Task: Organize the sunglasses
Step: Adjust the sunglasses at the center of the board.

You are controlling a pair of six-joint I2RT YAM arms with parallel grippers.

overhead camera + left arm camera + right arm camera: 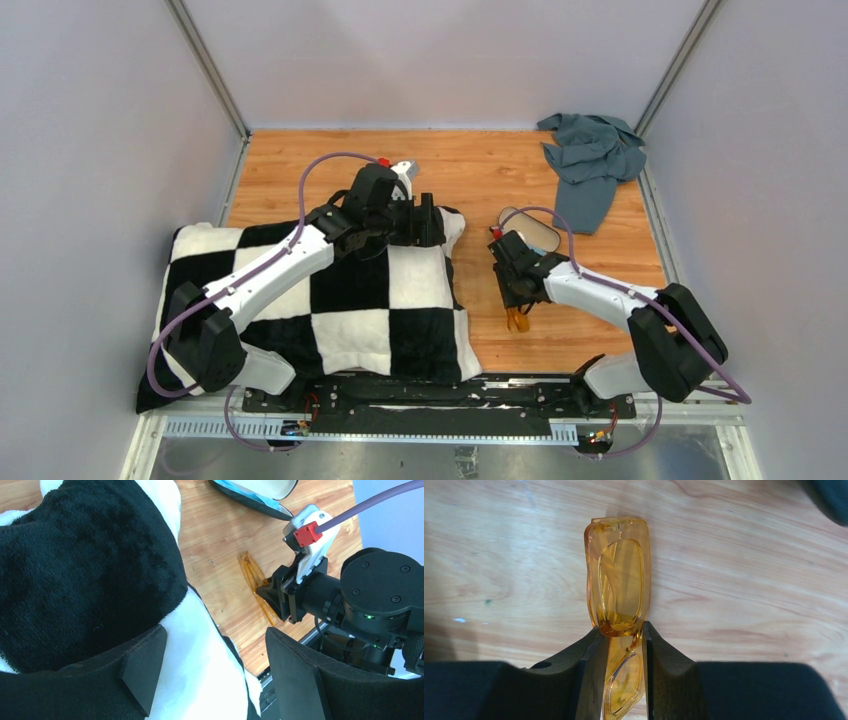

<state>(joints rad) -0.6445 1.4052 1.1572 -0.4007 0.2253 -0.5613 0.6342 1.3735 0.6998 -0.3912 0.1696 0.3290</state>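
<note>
Right wrist: right pincer [622,632] pinches amber sunglasses [619,575] at the bridge, on counter [749,580] | left pincer [215,652] wide, empty | risk: slick narrow frame may twist free when lifted.

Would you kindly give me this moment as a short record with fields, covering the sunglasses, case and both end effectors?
sunglasses: folded, amber, on the wooden table
right end effector: closed on the sunglasses at the bridge
left end effector: open, empty, over the checkered blanket
case: open, on the table beyond the right end effector
grey cloth: crumpled, far right corner
</note>
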